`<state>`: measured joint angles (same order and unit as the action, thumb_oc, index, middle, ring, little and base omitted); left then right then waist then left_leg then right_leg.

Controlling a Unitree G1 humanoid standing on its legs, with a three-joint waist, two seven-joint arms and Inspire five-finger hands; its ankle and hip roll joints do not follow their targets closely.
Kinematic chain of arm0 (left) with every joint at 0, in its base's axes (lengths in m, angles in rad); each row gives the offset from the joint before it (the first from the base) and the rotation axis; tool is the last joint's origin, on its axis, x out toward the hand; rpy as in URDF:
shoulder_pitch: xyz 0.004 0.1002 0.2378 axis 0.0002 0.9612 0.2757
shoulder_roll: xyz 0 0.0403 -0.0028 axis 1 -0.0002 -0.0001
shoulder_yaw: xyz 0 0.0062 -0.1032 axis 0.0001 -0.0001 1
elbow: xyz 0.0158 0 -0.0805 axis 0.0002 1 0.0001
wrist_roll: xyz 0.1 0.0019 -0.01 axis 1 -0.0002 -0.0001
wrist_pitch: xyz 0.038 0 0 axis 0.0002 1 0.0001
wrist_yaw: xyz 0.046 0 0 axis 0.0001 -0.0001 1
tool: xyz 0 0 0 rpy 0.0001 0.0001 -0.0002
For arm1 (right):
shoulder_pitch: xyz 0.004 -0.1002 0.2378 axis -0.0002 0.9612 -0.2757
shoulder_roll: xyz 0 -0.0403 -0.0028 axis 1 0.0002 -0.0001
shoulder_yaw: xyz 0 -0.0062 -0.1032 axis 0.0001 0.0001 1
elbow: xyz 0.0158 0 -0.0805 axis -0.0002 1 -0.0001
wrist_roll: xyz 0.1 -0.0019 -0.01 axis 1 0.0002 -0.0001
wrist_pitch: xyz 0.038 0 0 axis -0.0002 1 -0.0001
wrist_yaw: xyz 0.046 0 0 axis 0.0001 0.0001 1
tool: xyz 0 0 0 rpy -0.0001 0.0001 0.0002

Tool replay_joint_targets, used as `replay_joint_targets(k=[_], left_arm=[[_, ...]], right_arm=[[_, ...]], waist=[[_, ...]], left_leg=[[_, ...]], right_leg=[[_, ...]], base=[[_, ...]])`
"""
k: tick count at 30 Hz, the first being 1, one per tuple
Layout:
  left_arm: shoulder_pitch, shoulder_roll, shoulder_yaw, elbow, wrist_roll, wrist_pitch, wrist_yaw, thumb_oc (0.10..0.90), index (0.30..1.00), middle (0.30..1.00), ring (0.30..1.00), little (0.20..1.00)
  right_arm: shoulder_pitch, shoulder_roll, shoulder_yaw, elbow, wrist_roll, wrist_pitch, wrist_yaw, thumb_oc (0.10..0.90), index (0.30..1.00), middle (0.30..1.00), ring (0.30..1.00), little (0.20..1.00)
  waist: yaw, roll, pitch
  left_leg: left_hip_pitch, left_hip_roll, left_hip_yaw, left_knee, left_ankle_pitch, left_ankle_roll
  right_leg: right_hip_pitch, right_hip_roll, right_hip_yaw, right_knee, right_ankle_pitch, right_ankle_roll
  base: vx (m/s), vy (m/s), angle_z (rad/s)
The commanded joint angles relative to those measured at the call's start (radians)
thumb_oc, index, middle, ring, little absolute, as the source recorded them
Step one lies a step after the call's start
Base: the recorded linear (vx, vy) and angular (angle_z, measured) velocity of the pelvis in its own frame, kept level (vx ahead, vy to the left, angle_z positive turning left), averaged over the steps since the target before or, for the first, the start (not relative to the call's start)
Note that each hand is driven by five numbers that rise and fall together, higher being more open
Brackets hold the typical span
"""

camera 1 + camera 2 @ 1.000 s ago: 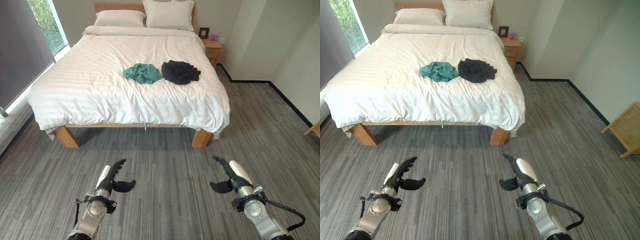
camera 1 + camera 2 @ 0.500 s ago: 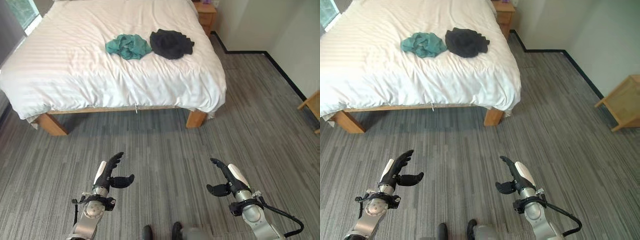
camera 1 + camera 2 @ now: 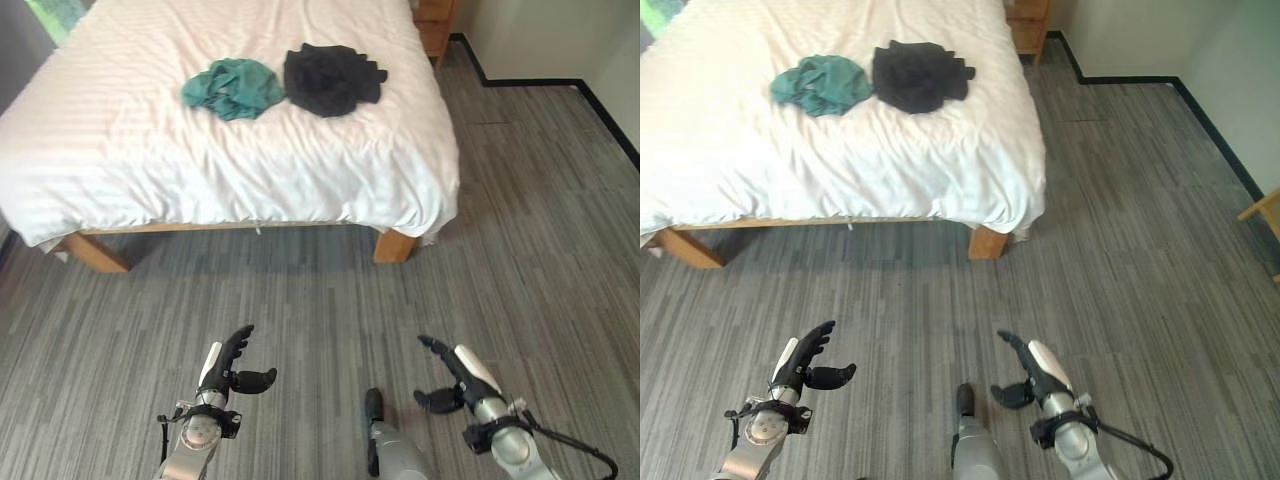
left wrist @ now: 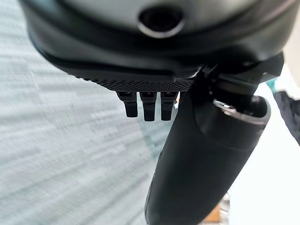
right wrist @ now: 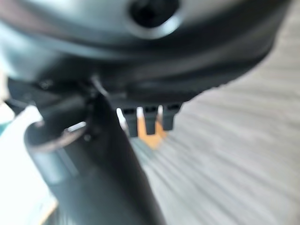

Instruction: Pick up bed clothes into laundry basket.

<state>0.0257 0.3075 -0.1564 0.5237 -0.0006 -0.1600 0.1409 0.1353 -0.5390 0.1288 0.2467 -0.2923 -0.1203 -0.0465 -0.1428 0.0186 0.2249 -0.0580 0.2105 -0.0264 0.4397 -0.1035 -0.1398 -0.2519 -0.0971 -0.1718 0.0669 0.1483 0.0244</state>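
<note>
Bed (image 3: 150, 170): white striped duvet, soft folds, on wooden legs. Crumpled teal garment (image 3: 233, 87) and crumpled black garment (image 3: 331, 77) lie just beside each other on the duvet, near the foot end. Floor (image 3: 540, 250): grey streaked carpet. Left hand (image 3: 228, 366) and right hand (image 3: 452, 378) hover over the carpet, well apart from the bed, fingers spread, thumbs out, holding nothing.

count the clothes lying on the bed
2: a teal garment on the white bed, and a black garment right beside it, toward the robot's right. None looks hidden.
</note>
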Motion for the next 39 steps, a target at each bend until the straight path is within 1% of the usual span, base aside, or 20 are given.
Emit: replay_joint_targets(k=[1, 3, 6, 7, 8, 10, 11, 14, 16, 17, 19, 21, 23, 25, 27, 32, 34, 35, 37, 39], left_arm=[[-0.063, 0.059, 0.020, -0.134, -0.027, -0.085, 0.032, 0.800, 0.900, 0.900, 0.900, 0.900], [-0.064, 0.050, 0.016, -0.134, -0.031, -0.088, 0.032, 0.800, 0.900, 0.900, 0.900, 0.900], [-0.062, 0.045, 0.013, -0.138, -0.030, -0.093, 0.025, 0.800, 0.900, 0.900, 0.900, 0.900], [-0.055, 0.044, 0.015, -0.144, -0.032, -0.096, 0.019, 0.800, 0.900, 0.900, 0.900, 0.900], [-0.050, 0.045, 0.018, -0.143, -0.027, -0.097, 0.018, 0.800, 0.900, 0.900, 0.900, 0.900], [-0.042, 0.040, 0.018, -0.138, -0.015, -0.099, 0.007, 0.800, 0.900, 0.900, 0.900, 0.900], [-0.044, 0.038, 0.015, -0.131, -0.013, -0.099, 0.008, 0.800, 0.900, 0.900, 0.900, 0.900], [-0.039, 0.029, 0.011, -0.116, -0.015, -0.097, 0.019, 0.800, 0.900, 0.900, 0.900, 0.900], [-0.022, 0.034, 0.018, -0.117, -0.013, -0.097, 0.020, 0.800, 0.900, 0.900, 0.900, 0.900], [-0.009, 0.031, 0.015, -0.120, -0.006, -0.093, 0.021, 0.800, 0.900, 0.900, 0.900, 0.900], [-0.015, 0.042, 0.014, -0.129, -0.006, -0.088, 0.016, 0.800, 0.900, 0.900, 0.900, 0.900], [-0.020, 0.069, 0.019, -0.135, 0.002, -0.082, 0.004, 0.800, 0.900, 0.900, 0.900, 0.900], [-0.025, 0.097, 0.024, -0.145, 0.010, -0.077, 0.001, 0.800, 0.900, 0.900, 0.900, 0.900], [-0.039, 0.125, 0.032, -0.146, 0.012, -0.068, 0.010, 0.800, 0.900, 0.900, 0.900, 0.900], [-0.047, 0.148, 0.047, -0.139, 0.013, -0.058, 0.023, 0.800, 0.900, 0.900, 0.900, 0.900], [-0.035, 0.159, 0.063, -0.121, 0.004, -0.056, 0.017, 0.800, 0.900, 0.900, 0.900, 0.900], [-0.022, 0.166, 0.066, -0.118, 0.007, -0.058, 0.003, 0.800, 0.900, 0.900, 0.900, 0.900], [-0.022, 0.161, 0.064, -0.099, 0.016, -0.052, -0.010, 0.800, 0.900, 0.900, 0.900, 0.900], [-0.026, 0.155, 0.066, -0.087, 0.023, -0.049, -0.017, 0.800, 0.900, 0.900, 0.900, 0.900], [-0.038, 0.143, 0.054, -0.069, 0.029, -0.049, -0.029, 0.800, 0.900, 0.900, 0.900, 0.900]], right_arm=[[-0.080, -0.066, -0.048, -0.138, 0.031, -0.061, -0.054, 0.800, 0.900, 0.900, 0.900, 0.900], [-0.084, -0.083, -0.063, -0.141, 0.027, -0.055, -0.059, 0.800, 0.900, 0.900, 0.900, 0.900], [-0.073, -0.085, -0.075, -0.136, 0.026, -0.054, -0.061, 0.800, 0.900, 0.900, 0.900, 0.900], [-0.067, -0.084, -0.081, -0.132, 0.025, -0.056, -0.067, 0.800, 0.900, 0.900, 0.900, 0.900], [-0.060, -0.081, -0.084, -0.126, 0.023, -0.059, -0.072, 0.800, 0.900, 0.900, 0.900, 0.900], [-0.045, -0.079, -0.095, -0.117, 0.015, -0.063, -0.075, 0.800, 0.900, 0.900, 0.900, 0.900], [-0.037, -0.080, -0.099, -0.116, 0.012, -0.065, -0.078, 0.800, 0.900, 0.900, 0.900, 0.900], [-0.032, -0.077, -0.095, -0.117, -0.006, -0.068, -0.093, 0.800, 0.900, 0.900, 0.900, 0.900], [-0.037, -0.077, -0.089, -0.114, -0.010, -0.066, -0.092, 0.800, 0.900, 0.900, 0.900, 0.900], [-0.032, -0.067, -0.088, -0.110, -0.025, -0.061, -0.097, 0.800, 0.900, 0.900, 0.900, 0.900], [-0.021, -0.052, -0.097, -0.126, -0.040, -0.056, -0.097, 0.800, 0.900, 0.900, 0.900, 0.900], [-0.029, -0.038, -0.101, -0.138, -0.055, -0.048, -0.107, 0.800, 0.900, 0.900, 0.900, 0.900], [-0.048, -0.028, -0.105, -0.135, -0.058, -0.043, -0.122, 0.800, 0.900, 0.900, 0.900, 0.900], [-0.082, -0.025, -0.108, -0.133, -0.069, -0.029, -0.148, 0.800, 0.900, 0.900, 0.900, 0.900], [-0.143, -0.029, -0.122, -0.118, -0.084, 0.000, -0.193, 0.800, 0.900, 0.900, 0.900, 0.900], [-0.220, -0.042, -0.164, -0.128, -0.044, 0.031, -0.215, 0.800, 0.900, 0.900, 0.900, 0.900], [-0.258, -0.094, -0.171, -0.131, -0.056, 0.038, -0.217, 0.800, 0.900, 0.900, 0.900, 0.900], [-0.299, -0.154, -0.172, -0.148, -0.085, 0.044, -0.215, 0.800, 0.900, 0.900, 0.900, 0.900], [-0.306, -0.181, -0.176, -0.168, -0.098, 0.047, -0.203, 0.800, 0.900, 0.900, 0.900, 0.900], [-0.321, -0.252, -0.199, -0.224, -0.132, 0.055, -0.187, 0.800, 0.900, 0.900, 0.900, 0.900]], waist=[[0.048, -0.072, 0.013], [0.071, -0.086, 0.014], [0.085, -0.091, 0.012], [0.103, -0.072, 0.000], [0.112, -0.059, -0.009], [0.128, -0.038, -0.027], [0.133, -0.035, -0.029], [0.142, -0.026, -0.055], [0.143, -0.021, -0.075], [0.152, -0.019, -0.085], [0.151, -0.045, -0.104], [0.165, -0.076, -0.110], [0.168, -0.095, -0.096], [0.161, -0.085, -0.075], [0.160, -0.071, -0.062], [0.158, -0.094, -0.074], [0.161, -0.106, -0.077], [0.156, -0.111, -0.082], [0.146, -0.105, -0.084], [0.131, -0.106, -0.080]], left_leg=[[-0.043, -0.135, 0.064, 0.202, 0.209, 0.014], [-0.131, -0.193, 0.111, 0.172, 0.159, 0.022], [-0.175, -0.186, 0.164, 0.073, 0.166, 0.019], [-0.186, -0.171, 0.203, -0.126, 0.172, 0.032], [-0.171, -0.169, 0.217, -0.257, 0.196, 0.030], [-0.174, -0.120, 0.263, -0.445, 0.309, 0.011], [-0.173, -0.104, 0.273, -0.507, 0.333, 0.001], [-0.191, -0.052, 0.243, -0.527, 0.376, -0.029], [-0.169, -0.041, 0.241, -0.527, 0.353, -0.029], [-0.160, -0.032, 0.225, -0.527, 0.379, -0.028], [-0.127, -0.038, 0.229, -0.527, 0.353, -0.017], [-0.091, -0.053, 0.258, -0.527, 0.324, 0.020], [-0.049, -0.068, 0.272, -0.527, 0.296, 0.048], [-0.015, -0.062, 0.268, -0.527, 0.283, 0.067], [0.011, -0.054, 0.264, -0.527, 0.262, 0.076], [0.036, -0.097, 0.234, -0.527, 0.210, 0.072], [0.050, -0.110, 0.215, -0.527, 0.188, 0.066], [0.073, -0.122, 0.188, -0.527, 0.154, 0.059], [0.088, -0.120, 0.175, -0.527, 0.136, 0.055], [0.132, -0.120, 0.142, -0.527, 0.099, 0.039]], right_leg=[[0.048, -0.052, 0.049, -0.103, 0.096, 0.076], [0.093, -0.056, 0.062, -0.118, 0.076, 0.077], [0.134, -0.061, 0.077, -0.130, 0.058, 0.083], [0.175, -0.047, 0.080, -0.142, 0.034, 0.097], [0.193, -0.040, 0.083, -0.148, 0.020, 0.108], [0.256, -0.039, 0.079, -0.154, -0.018, 0.120], [0.277, -0.045, 0.080, -0.154, -0.031, 0.124], [0.341, -0.051, 0.104, -0.154, -0.073, 0.149], [0.356, -0.050, 0.119, -0.154, -0.085, 0.159], [0.373, -0.047, 0.131, -0.154, -0.106, 0.156], [0.385, -0.069, 0.150, -0.130, -0.098, 0.160], [0.365, -0.091, 0.174, -0.025, -0.075, 0.177], [0.317, -0.093, 0.194, 0.117, -0.005, 0.214], [0.228, -0.067, 0.225, 0.262, 0.079, 0.227], [0.152, -0.056, 0.211, 0.343, 0.077, 0.211], [0.126, -0.092, 0.138, 0.148, 0.064, 0.192], [0.106, -0.112, 0.112, 0.016, 0.074, 0.193], [0.067, -0.118, 0.091, -0.089, 0.110, 0.209], [0.048, -0.115, 0.079, -0.126, 0.133, 0.222], [0.003, -0.113, 0.083, -0.145, 0.157, 0.235]], base=[[0.23, -0.205, -0.14], [0.28, -0.116, -0.28], [0.25, 0.024, -0.14], [0.36, 0.148, 0.10], [0.52, 0.215, 0.02], [0.42, 0.189, -0.15], [0.37, 0.180, -0.09], [0.39, 0.208, -0.12], [0.34, 0.168, -0.44], [0.42, 0.208, -0.86], [0.34, 0.205, -0.71], [0.26, 0.196, -0.22], [0.22, 0.196, -0.31], [0.17, 0.220, -0.30], [0.17, 0.208, -0.15], [0.23, 0.027, -0.05], [0.29, -0.049, 0.20], [0.35, -0.035, 0.36], [0.40, -0.036, 0.54], [0.44, -0.064, 0.95]])
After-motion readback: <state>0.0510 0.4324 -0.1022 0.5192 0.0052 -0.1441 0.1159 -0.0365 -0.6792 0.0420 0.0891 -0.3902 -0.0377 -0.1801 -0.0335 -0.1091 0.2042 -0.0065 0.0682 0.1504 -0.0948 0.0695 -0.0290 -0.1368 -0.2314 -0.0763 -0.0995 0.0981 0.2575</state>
